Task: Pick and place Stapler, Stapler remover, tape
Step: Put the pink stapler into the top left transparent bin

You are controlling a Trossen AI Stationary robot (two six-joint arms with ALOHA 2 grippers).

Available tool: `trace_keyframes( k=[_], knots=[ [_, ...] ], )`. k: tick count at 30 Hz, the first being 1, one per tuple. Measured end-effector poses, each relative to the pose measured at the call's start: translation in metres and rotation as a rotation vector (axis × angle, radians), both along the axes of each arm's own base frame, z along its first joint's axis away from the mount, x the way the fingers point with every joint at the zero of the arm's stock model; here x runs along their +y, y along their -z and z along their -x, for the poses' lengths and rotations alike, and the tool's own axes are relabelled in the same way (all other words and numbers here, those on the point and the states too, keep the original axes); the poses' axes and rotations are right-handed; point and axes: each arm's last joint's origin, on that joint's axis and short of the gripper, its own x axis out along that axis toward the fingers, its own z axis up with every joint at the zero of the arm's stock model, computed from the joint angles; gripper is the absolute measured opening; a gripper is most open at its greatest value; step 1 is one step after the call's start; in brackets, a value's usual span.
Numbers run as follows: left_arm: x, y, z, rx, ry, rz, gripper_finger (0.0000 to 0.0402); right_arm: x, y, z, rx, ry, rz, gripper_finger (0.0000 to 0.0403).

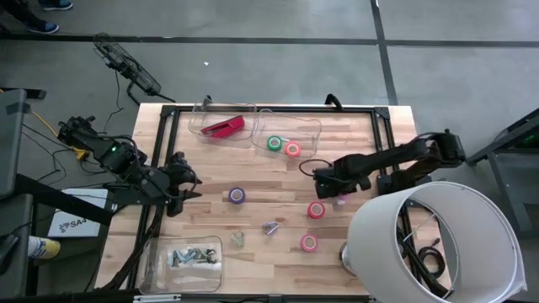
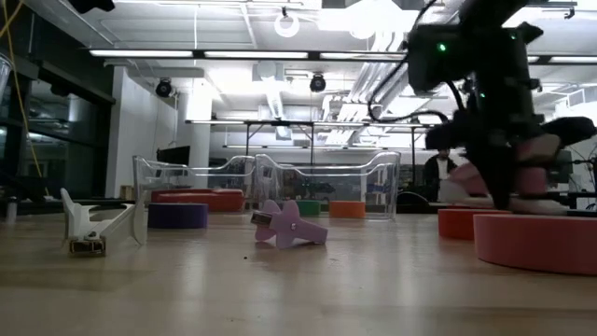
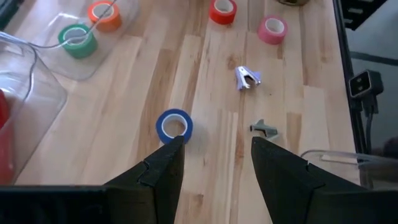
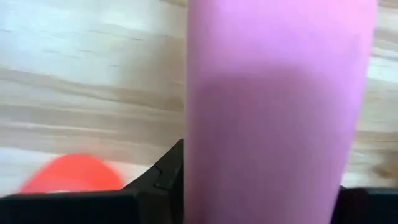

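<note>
- Left gripper (image 1: pixel 187 187) near the table's (image 1: pixel 278 231) left edge, jaws parted, empty.
- One red stapler (image 1: pixel 224 126) in a far-edge bin.
- Two staple removers (image 1: pixel 270 226) near the front edge.
- Five tape rolls: one purple (image 1: pixel 237 195), one green (image 1: pixel 274 143), one orange, two red-pink (image 1: pixel 315 210).
- Right gripper (image 1: pixel 341 199) right of centre, clenched on a pink object (image 4: pixel 280 112).

We see the right arm stretched in over the table's right side, its right gripper (image 1: pixel 324 178) low near the surface with fingers closed on something pink; the left gripper (image 1: pixel 187 183) waits at the left side, fingers (image 3: pixel 163 168) parted.
</note>
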Motion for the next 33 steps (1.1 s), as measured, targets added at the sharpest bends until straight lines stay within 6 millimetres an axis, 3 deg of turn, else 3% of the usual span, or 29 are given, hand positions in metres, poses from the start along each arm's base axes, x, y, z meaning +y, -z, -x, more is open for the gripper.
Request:
trace_keyframes(
  k=[9, 25, 33],
  knots=[
    [-0.001, -0.004, -0.003, -0.058, -0.023, 0.005, 0.0184, -0.002, -0.038, -0.012, -0.14, -0.065, 0.071, 0.0127],
    [-0.001, -0.015, -0.011, -0.226, -0.136, -0.03, 0.0184, -0.008, -0.135, -0.047, -0.394, -0.294, 0.368, 0.0127],
    [0.0, -0.027, -0.016, -0.376, -0.23, -0.094, 0.0184, -0.013, -0.156, -0.065, -0.569, -0.419, 0.533, 0.0127]
  ],
)
